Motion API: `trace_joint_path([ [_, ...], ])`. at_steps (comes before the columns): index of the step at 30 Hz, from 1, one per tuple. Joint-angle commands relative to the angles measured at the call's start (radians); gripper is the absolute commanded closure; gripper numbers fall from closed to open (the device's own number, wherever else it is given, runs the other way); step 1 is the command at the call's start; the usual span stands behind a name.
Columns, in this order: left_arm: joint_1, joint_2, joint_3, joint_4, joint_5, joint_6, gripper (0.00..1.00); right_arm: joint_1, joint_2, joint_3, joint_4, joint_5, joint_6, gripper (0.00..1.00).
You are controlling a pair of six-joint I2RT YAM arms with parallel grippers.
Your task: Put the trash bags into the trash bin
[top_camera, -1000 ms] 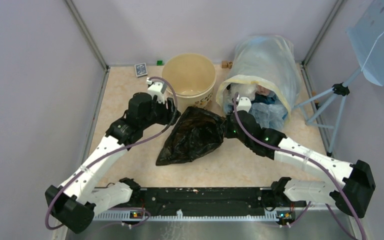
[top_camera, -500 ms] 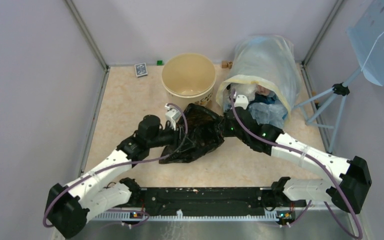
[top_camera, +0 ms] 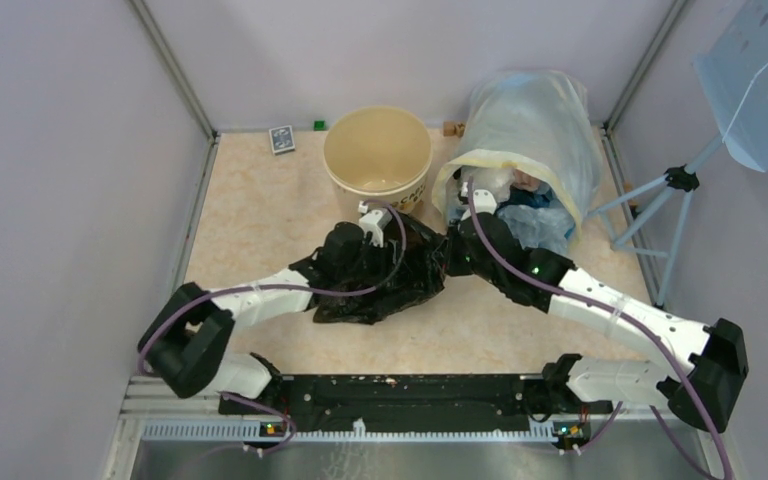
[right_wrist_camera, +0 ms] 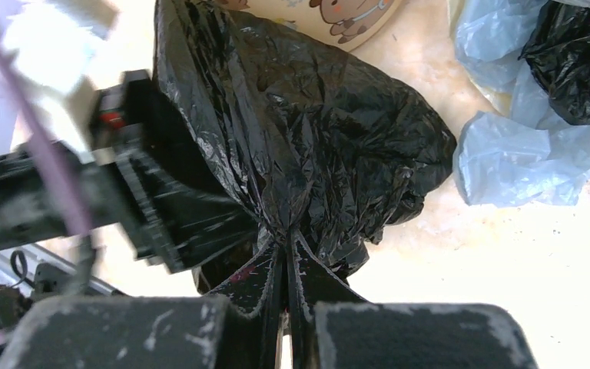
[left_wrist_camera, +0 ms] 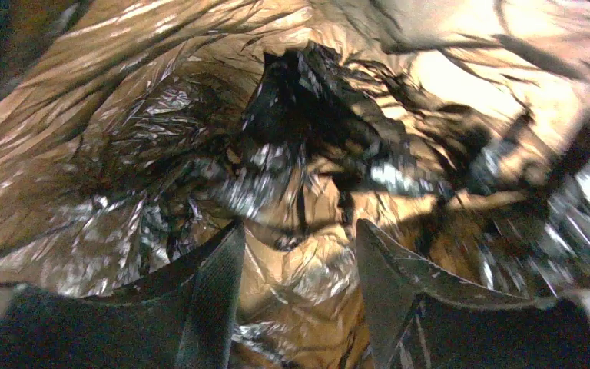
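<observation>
I have the right gripper [right_wrist_camera: 286, 242] pinched tight on the gathered neck of the crinkled black plastic trash bag [top_camera: 390, 270], its two fingers pressed together with the film bunched between them. The bag's bulk spreads away from that claw toward the round cream-beige tapered trash bin [top_camera: 377, 150], which stands just beyond it. The bag lies on the beige marbled tabletop [top_camera: 250, 220], outside the bin and close against its near side. From the other side, my left gripper [left_wrist_camera: 298, 227] is pushed right up to the bag with its fingers spread apart, and shiny crumpled film fills the gap between them without being squeezed. So the bag sits between the two claws. To the right of the bin lies the large translucent whitish sack [top_camera: 530, 120], with pale blue plastic bags [right_wrist_camera: 507, 154] at its mouth.
</observation>
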Motion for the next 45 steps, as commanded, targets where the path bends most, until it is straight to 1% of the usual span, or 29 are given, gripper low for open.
trace_joint_path([
  [1,-0.023,0.166,0.092,0.128,-0.008,-0.064,0.39,-0.005,-0.033,0.034,0.014,-0.066,-0.003,1.00],
  [4,-0.023,0.251,0.128,0.097,-0.036,-0.111,0.46,-0.006,-0.038,0.062,0.009,-0.136,0.008,1.00],
  [7,-0.023,0.289,0.130,0.101,-0.089,-0.143,0.52,-0.006,-0.059,0.085,0.024,-0.233,0.040,1.00],
  [10,-0.023,0.312,0.132,0.100,-0.126,-0.163,0.56,-0.006,-0.095,0.099,0.064,-0.333,0.088,1.00],
  [13,-0.023,0.324,0.118,0.120,-0.151,-0.192,0.58,-0.006,-0.125,0.120,0.086,-0.372,0.144,0.98],
  [18,-0.025,0.327,0.079,0.175,-0.175,-0.223,0.61,-0.007,-0.176,0.139,0.140,-0.391,0.225,0.89],
  [20,-0.032,0.322,0.070,0.181,-0.201,-0.226,0.62,-0.007,-0.190,0.145,0.162,-0.390,0.250,0.88],
  [22,-0.041,0.310,0.062,0.181,-0.232,-0.227,0.62,-0.007,-0.196,0.163,0.160,-0.382,0.269,0.87],
  [25,-0.044,0.267,0.039,0.200,-0.247,-0.227,0.62,-0.006,-0.198,0.199,0.106,-0.339,0.230,0.83],
  [27,-0.045,0.219,0.029,0.198,-0.250,-0.216,0.60,-0.006,-0.198,0.203,0.041,-0.273,0.183,0.83],
  [29,-0.044,0.166,0.031,0.167,-0.248,-0.190,0.56,-0.007,-0.200,0.190,-0.020,-0.213,0.139,0.82],
  [31,-0.045,0.110,0.038,0.124,-0.251,-0.164,0.53,-0.007,-0.211,0.159,-0.049,-0.188,0.114,0.82],
  [34,-0.045,0.037,0.046,0.059,-0.263,-0.136,0.50,-0.006,-0.243,0.095,-0.013,-0.205,0.120,0.82],
  [37,-0.045,-0.046,0.047,0.003,-0.273,-0.112,0.45,-0.007,-0.259,0.075,0.012,-0.235,0.121,0.82],
  [39,-0.044,-0.119,0.046,-0.043,-0.272,-0.077,0.40,-0.007,-0.258,0.084,-0.022,-0.223,0.103,0.84],
  [43,-0.045,-0.266,0.051,-0.164,-0.272,0.001,0.35,-0.008,-0.266,0.091,-0.115,-0.180,0.072,1.00],
  [45,-0.045,-0.317,0.055,-0.256,-0.328,0.005,0.30,-0.009,-0.275,0.085,-0.142,-0.180,0.051,1.00],
])
